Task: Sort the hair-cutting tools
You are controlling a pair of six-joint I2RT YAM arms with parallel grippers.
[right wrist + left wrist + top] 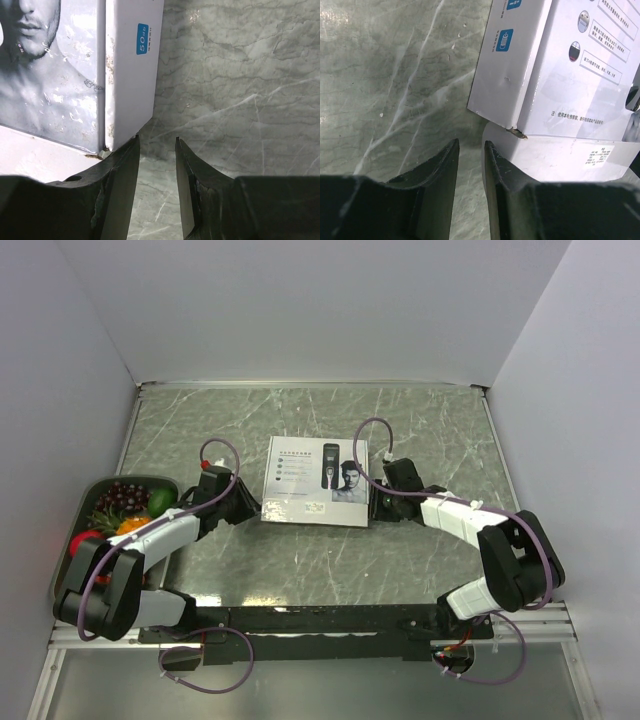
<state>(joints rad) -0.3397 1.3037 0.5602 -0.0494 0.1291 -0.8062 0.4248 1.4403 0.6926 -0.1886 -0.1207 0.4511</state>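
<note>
We find both arms drawn in on the flat white cardboard box (316, 481) that lies in the middle of the table (200, 430), one arm at each near corner. We judge the reason to be plain: none of the hair-cutting tools lies in the open, so they are most likely shut inside, and the box has to be opened before anything can be sorted. The left pincer (252, 508) sits low at the box's near left corner, its jaws parted by a narrow gap with only bare table between them. Its inner finger (505, 190) is just beside the plain white lower part (555, 155) that shows beneath the printed lid (570, 60). The right pincer (373, 502) mirrors it at the near right corner, jaws apart and likewise empty. One finger (120, 185) is tucked at the corner where lid meets base, which looks to us like a bid to pry or to steady. Whether the lid is lifted at all we cannot tell. The tray (140, 479) of fruit (160, 502) stands well apart at the left, beside the left arm. Of the tools' look we have only the lid's picture of a clipper (330, 465): slim, dark and upright, next to a man's face.
</note>
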